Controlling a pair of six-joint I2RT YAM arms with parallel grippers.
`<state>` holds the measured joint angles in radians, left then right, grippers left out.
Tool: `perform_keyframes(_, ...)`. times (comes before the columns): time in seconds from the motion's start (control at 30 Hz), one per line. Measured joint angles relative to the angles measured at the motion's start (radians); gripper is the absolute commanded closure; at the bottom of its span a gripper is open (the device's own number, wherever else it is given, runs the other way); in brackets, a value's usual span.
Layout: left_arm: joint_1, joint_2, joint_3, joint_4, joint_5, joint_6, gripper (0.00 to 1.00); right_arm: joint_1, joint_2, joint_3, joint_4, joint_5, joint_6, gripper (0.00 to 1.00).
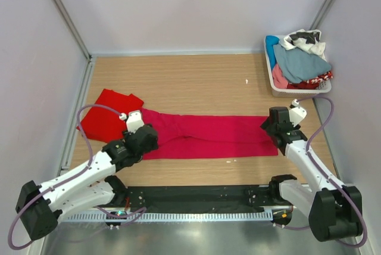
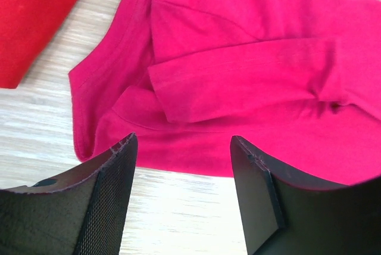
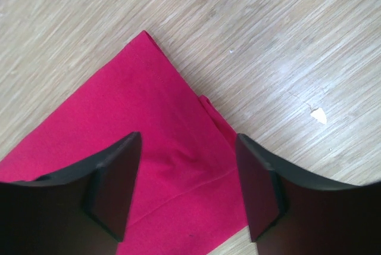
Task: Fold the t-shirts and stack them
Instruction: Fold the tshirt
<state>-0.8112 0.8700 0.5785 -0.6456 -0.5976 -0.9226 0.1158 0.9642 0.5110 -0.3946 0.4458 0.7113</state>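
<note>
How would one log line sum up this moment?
crimson t-shirt: folded into long strip, lying flat | scarlet t-shirt: beside it | left gripper: open, empty | right gripper: open, empty

A deep crimson t-shirt lies flat, folded lengthwise into a long band, one sleeve turned in over its front. Just beside its collar end lies a folded scarlet t-shirt.

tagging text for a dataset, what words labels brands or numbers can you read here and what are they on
No text can be read in any view.
The crimson t-shirt and the red t-shirt are plain, with no print or tag showing.
The patterned cloth in the basket has small white marks, too small to tell if any are letters.
</note>
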Motion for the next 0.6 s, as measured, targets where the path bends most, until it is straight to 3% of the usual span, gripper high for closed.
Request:
perform_keyframes(0.17, 0.049, 0.101, 0.056, -0.019, -0.002, 0.005, 0.35, 0.0, 0.101, 0.055, 0.007, -0.025, -0.032, 0.56)
perform_keyframes(0.2, 0.07, 0.112, 0.069, -0.018, 0.002, 0.01, 0.36, -0.002, 0.119, 0.067, 0.01, -0.037, -0.034, 0.67)
perform_keyframes(0.47, 0.375, 0.171, 0.098, 0.062, 0.158, 0.055, 0.43, -0.026, 0.185, 0.08, 0.018, -0.113, 0.018, 0.75)
perform_keyframes(0.6, 0.43, 0.273, 0.103, 0.105, 0.232, 0.071, 0.48, -0.072, 0.187, 0.038, 0.009, -0.131, 0.069, 0.95)
